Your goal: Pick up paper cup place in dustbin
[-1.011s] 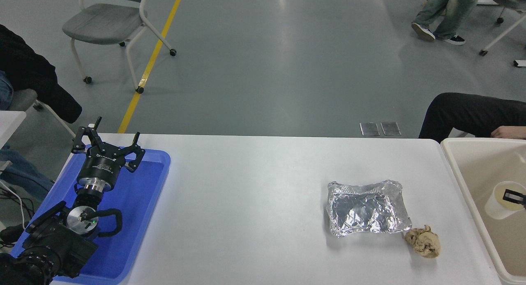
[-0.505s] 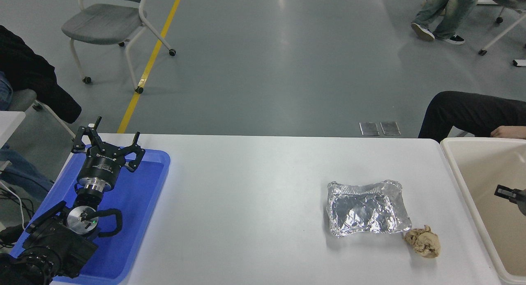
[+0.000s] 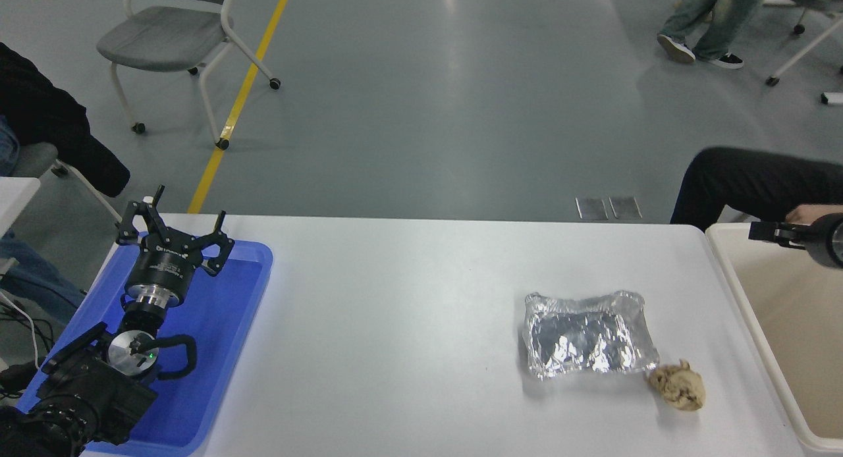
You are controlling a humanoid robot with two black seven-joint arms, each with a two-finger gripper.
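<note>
White surface (image 3: 408, 325) bearing a blue tray (image 3: 217, 338) at left, a crinkled foil tray (image 3: 588, 335) at right, and a crumpled brown paper ball (image 3: 677, 386) just beside the foil tray's near right corner; a grey chair (image 3: 158, 35) on the floor beyond.

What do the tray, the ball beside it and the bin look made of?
The tray looks like thin aluminium foil: silver, crinkled, with mirror-like glints. The ball looks like crumpled brown paper: matte and creased. The bin looks like moulded plastic: cream, smooth, with a thick rounded rim.

left arm (image 3: 85, 384): black; silver wrist rings; green light; looped black cable | right arm (image 3: 826, 240): black
</note>
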